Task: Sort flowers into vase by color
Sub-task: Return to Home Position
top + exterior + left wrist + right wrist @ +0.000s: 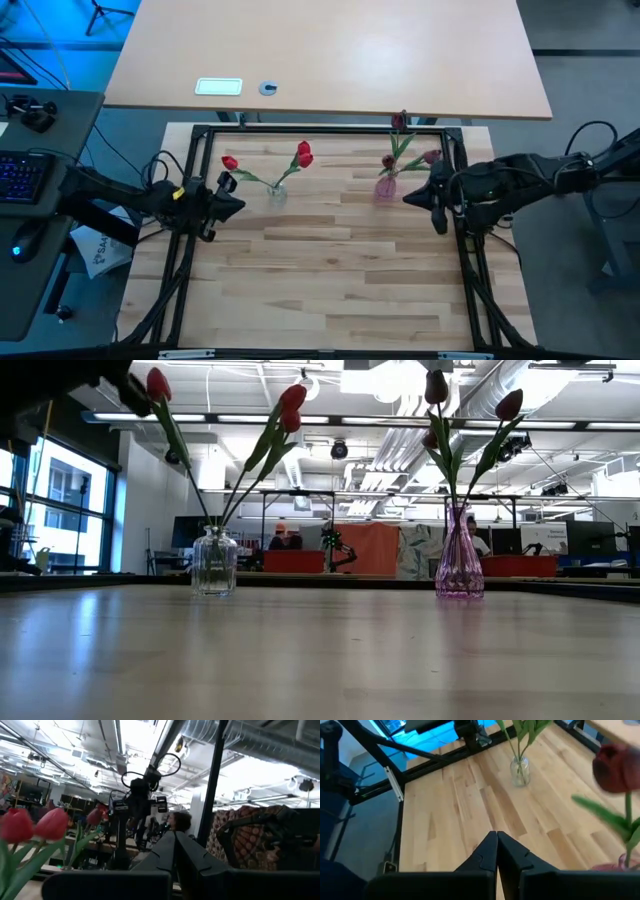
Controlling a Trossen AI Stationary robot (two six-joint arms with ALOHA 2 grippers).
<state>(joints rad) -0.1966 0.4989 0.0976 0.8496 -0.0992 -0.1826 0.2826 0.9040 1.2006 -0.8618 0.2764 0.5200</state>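
Observation:
A small clear glass vase stands on the wooden table and holds red tulips by their stems. A pink glass vase to its right holds dark maroon tulips. My left gripper hovers just left of the clear vase, shut and holding nothing; red heads show beside it. My right gripper hovers just right of the pink vase, shut and holding nothing; a maroon head shows close by.
A black metal frame borders the wooden table. Beyond the far edge lies a larger tan tabletop with a white card and a small round blue thing. The near half of the wooden table is bare boards.

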